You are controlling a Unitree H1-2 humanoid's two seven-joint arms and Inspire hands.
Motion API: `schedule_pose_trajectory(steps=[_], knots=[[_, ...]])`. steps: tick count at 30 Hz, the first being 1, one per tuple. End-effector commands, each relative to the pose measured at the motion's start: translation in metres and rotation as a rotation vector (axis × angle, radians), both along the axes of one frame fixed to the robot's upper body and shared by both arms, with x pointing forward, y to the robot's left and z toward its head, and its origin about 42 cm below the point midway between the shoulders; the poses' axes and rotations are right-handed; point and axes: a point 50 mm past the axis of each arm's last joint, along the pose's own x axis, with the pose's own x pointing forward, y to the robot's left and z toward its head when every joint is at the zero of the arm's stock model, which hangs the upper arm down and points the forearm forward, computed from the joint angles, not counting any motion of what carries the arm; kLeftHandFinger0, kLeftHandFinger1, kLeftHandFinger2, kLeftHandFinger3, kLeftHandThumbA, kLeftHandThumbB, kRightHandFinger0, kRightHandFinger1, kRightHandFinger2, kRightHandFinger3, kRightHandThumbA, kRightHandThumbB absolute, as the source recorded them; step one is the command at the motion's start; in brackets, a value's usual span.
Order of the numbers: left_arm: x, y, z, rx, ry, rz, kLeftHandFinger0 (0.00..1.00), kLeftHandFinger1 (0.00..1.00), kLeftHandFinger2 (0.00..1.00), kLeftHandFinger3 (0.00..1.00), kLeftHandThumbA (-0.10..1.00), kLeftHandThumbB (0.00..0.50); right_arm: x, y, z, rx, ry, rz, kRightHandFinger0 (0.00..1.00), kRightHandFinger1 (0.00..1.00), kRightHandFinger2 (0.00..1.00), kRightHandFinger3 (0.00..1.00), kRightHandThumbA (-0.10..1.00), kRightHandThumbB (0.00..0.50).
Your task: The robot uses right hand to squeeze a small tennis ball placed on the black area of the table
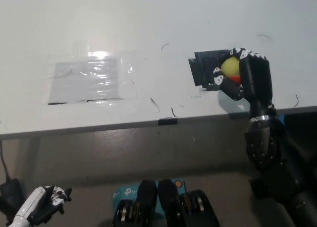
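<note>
Judging by the present state, well into the squeeze: right hand (pixel 245 78) wrapped around the small tennis ball (pixel 230 67), fingers (pixel 221 74) curled tight over it. Ball yellow with a bit of red below, only partly visible between the fingers. Held over the right end of the black area (pixel 205 68), close to the front edge of the table (pixel 148 28), toward its right side; lifted clear of the surface. Left to do, probably: finish pressing, then open the hand and leave the ball on the black patch. Being round, no long axis and no pointing direction to report. Left hand (pixel 43 207) resting low, below the table's front edge, at the lower left; open or closed, cannot tell.
</note>
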Motion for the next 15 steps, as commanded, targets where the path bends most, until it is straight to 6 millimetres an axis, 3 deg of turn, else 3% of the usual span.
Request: schedule_pose_trajectory(steps=[1,4,6,7,15], knots=[[0.004,0.006,0.013,0.012,-0.047,-0.014,0.12,0.08,0.26,0.39,0.65,0.461,0.009,0.011,0.033,0.075,-0.086,0.072,0.0,0.0,0.25,0.16,-0.1,0.304],[0.006,0.006,0.015,0.014,-0.049,-0.009,0.11,0.07,0.26,0.37,0.65,0.474,0.008,0.013,0.03,0.099,-0.078,0.063,0.0,0.0,0.2,0.1,-0.1,0.327],[0.007,0.006,0.015,0.014,-0.052,-0.01,0.11,0.07,0.25,0.37,0.65,0.47,0.007,0.013,0.024,0.104,-0.062,0.054,0.0,0.0,0.2,0.09,-0.1,0.31],[0.005,0.007,0.015,0.023,-0.035,-0.002,0.12,0.08,0.28,0.39,0.67,0.494,0.002,0.014,0.018,0.118,-0.053,0.051,0.0,0.0,0.23,0.1,-0.1,0.303],[0.006,0.005,0.016,0.018,-0.045,-0.005,0.08,0.04,0.24,0.36,0.66,0.491,-0.003,0.013,0.004,0.134,-0.055,0.037,0.0,0.0,0.34,0.18,-0.1,0.281]])
